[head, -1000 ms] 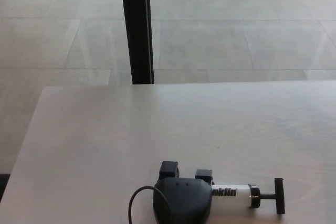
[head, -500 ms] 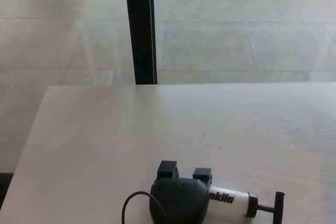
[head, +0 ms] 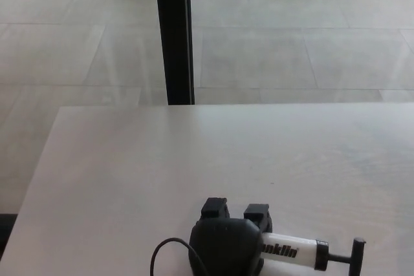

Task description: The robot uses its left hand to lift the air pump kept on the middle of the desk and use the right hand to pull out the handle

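My left hand [head: 226,248] sits at the bottom middle of the head view, shut on the air pump [head: 289,251]. Two fingertips [head: 214,208] poke over the pump's far side. The pump is a white tube with black lettering, lying almost level and pointing right, just over the pale desk [head: 194,159]. Its black T-handle [head: 357,254] sticks out at the right end on a short rod. The pump's left end is hidden under my hand. My right hand does not show.
A thin black cable [head: 169,248] loops out from my left hand's wrist side. A black vertical post [head: 173,33] stands behind the desk's far edge, with tiled floor beyond. The desk's left edge runs diagonally at the picture's left.
My left hand and the pump have shifted a little to the right and down in the picture, the handle end dropping lower. The camera has also shifted slightly.
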You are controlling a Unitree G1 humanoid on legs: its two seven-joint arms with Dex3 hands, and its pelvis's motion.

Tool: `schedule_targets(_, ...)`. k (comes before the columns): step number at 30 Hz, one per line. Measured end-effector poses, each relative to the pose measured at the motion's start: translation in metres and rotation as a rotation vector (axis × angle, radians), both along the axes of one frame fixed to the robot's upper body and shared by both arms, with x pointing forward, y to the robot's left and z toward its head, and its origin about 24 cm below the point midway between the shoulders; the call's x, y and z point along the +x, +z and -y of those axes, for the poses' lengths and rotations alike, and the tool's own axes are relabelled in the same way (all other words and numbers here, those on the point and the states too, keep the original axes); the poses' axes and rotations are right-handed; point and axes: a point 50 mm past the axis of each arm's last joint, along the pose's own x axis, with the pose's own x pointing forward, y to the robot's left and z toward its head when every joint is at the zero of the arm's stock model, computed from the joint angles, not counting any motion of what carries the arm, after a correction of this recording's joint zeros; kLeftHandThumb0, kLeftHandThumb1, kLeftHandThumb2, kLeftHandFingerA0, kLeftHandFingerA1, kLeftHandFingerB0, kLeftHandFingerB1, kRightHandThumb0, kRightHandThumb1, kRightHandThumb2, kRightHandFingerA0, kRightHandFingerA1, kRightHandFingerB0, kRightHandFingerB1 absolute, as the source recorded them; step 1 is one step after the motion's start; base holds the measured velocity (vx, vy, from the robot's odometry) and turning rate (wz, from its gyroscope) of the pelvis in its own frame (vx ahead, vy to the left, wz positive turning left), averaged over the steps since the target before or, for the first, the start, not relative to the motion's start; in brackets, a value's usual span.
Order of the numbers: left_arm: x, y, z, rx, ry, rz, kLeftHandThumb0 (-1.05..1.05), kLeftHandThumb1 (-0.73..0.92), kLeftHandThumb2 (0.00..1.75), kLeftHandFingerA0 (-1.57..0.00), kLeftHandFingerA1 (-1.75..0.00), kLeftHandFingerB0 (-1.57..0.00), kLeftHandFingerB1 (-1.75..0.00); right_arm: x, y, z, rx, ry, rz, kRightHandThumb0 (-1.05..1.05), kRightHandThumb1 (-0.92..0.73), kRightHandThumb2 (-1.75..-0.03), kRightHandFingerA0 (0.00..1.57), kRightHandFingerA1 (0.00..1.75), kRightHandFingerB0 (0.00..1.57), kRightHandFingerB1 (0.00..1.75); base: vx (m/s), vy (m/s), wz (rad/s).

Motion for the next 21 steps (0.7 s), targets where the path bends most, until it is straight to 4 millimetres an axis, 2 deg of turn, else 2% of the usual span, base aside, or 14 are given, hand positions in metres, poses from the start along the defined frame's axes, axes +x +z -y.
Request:
schedule_targets(1, 0.001, 0.001, -0.001, -0.022, 0.009, -0.001, -0.11, 0.51, 1.17, -0.85, -1.75, -0.65, -1.73, 0.000, 0.000, 0.000, 0.001, 0.000, -0.001, -0.52, -0.73, -0.62, 0.66, 0.69, 0.65, 0.46, 0.00, 0.000, 0.00)
schedule_targets(2, 0.002, 0.003, -0.002, -0.046, 0.017, 0.001, -0.21, 0.52, 1.19, -1.16, -1.45, -0.95, -1.31, 0.000, -0.001, 0.000, 0.003, 0.001, -0.001, -0.55, -0.73, -0.62, 0.65, 0.69, 0.64, 0.46, 0.00, 0.000, 0.00)
schedule_targets(3, 0.004, 0.006, -0.004, -0.080, 0.029, 0.005, -0.21, 0.52, 1.19, -1.16, -1.45, -0.95, -1.31, 0.000, -0.002, -0.001, 0.005, 0.002, -0.004, -0.55, -0.73, -0.62, 0.65, 0.69, 0.64, 0.46, 0.00, 0.000, 0.00)
schedule_targets(4, 0.005, 0.008, -0.004, -0.103, 0.036, 0.007, -0.13, 0.49, 1.26, -0.87, -1.75, -0.64, -1.75, 0.000, -0.002, -0.001, 0.006, 0.003, -0.005, -0.56, -0.75, -0.62, 0.65, 0.67, 0.61, 0.45, 0.00, 0.000, 0.00)
schedule_targets(6, 0.007, 0.010, -0.007, -0.153, 0.055, 0.001, -0.13, 0.49, 1.26, -0.88, -1.75, -0.69, -1.71, 0.000, -0.003, -0.002, 0.007, 0.008, -0.011, -0.56, -0.75, -0.62, 0.64, 0.68, 0.60, 0.45, 0.00, 0.000, 0.00)
schedule_targets(7, 0.007, 0.010, -0.008, -0.162, 0.058, -0.002, -0.12, 0.48, 1.26, -0.86, -1.75, -0.75, -1.61, 0.000, -0.004, -0.002, 0.007, 0.008, -0.013, -0.58, -0.74, -0.62, 0.64, 0.68, 0.59, 0.45, 0.00, 0.000, 0.00)
schedule_targets(9, 0.009, 0.010, -0.013, -0.212, 0.076, -0.014, -0.16, 0.52, 1.23, -0.89, -1.75, -0.74, -1.62, 0.000, -0.006, -0.003, 0.008, 0.014, -0.025, -0.61, -0.74, -0.62, 0.66, 0.68, 0.58, 0.43, 0.00, 0.000, 0.00)
schedule_targets(10, 0.009, 0.010, -0.014, -0.229, 0.081, -0.017, -0.14, 0.54, 1.18, -0.91, -1.75, -0.66, -1.73, 0.000, -0.007, -0.003, 0.008, 0.018, -0.030, -0.62, -0.74, -0.62, 0.66, 0.68, 0.58, 0.44, 0.00, 0.000, 0.00)
schedule_targets(13, 0.012, 0.010, -0.021, -0.289, 0.108, -0.030, -0.13, 0.53, 1.20, -0.91, -1.75, -0.67, -1.72, 0.002, -0.010, -0.006, 0.008, 0.037, -0.056, -0.66, -0.74, -0.63, 0.64, 0.62, 0.53, 0.42, 0.00, 0.000, 0.00)
schedule_targets(14, 0.013, 0.010, -0.022, -0.306, 0.115, -0.034, -0.14, 0.57, 1.17, -0.90, -1.75, -0.74, -1.59, 0.003, -0.011, -0.007, 0.007, 0.045, -0.066, -0.66, -0.76, -0.63, 0.61, 0.61, 0.52, 0.41, 0.00, 0.000, 0.00)
schedule_targets(15, 0.014, 0.010, -0.024, -0.322, 0.123, -0.037, -0.22, 0.55, 1.16, -1.20, -1.45, -0.99, -1.31, 0.004, -0.012, -0.010, 0.004, 0.059, -0.080, -0.65, -0.74, -0.63, 0.62, 0.62, 0.52, 0.41, 0.00, 0.000, 0.00)
schedule_targets(16, 0.015, 0.011, -0.026, -0.332, 0.127, -0.036, -0.22, 0.55, 1.16, -1.19, -1.45, -0.98, -1.31, 0.004, -0.012, -0.013, 0.000, 0.072, -0.090, -0.66, -0.73, -0.63, 0.62, 0.61, 0.52, 0.40, 0.00, 0.000, 0.00)
schedule_targets(17, 0.017, 0.012, -0.028, -0.344, 0.133, -0.033, -0.12, 0.57, 1.10, -0.88, -1.75, -0.69, -1.67, 0.005, -0.012, -0.018, -0.005, 0.091, -0.100, -0.67, -0.73, -0.62, 0.61, 0.61, 0.51, 0.41, 0.00, 0.000, 0.00)
schedule_targets(21, 0.024, 0.015, -0.039, -0.346, 0.149, -0.030, -0.11, 0.55, 1.14, -0.89, -1.75, -0.71, -1.67, 0.009, -0.011, -0.035, -0.027, 0.173, -0.136, -0.64, -0.71, -0.62, 0.62, 0.62, 0.51, 0.41, 0.00, 0.000, 0.00)
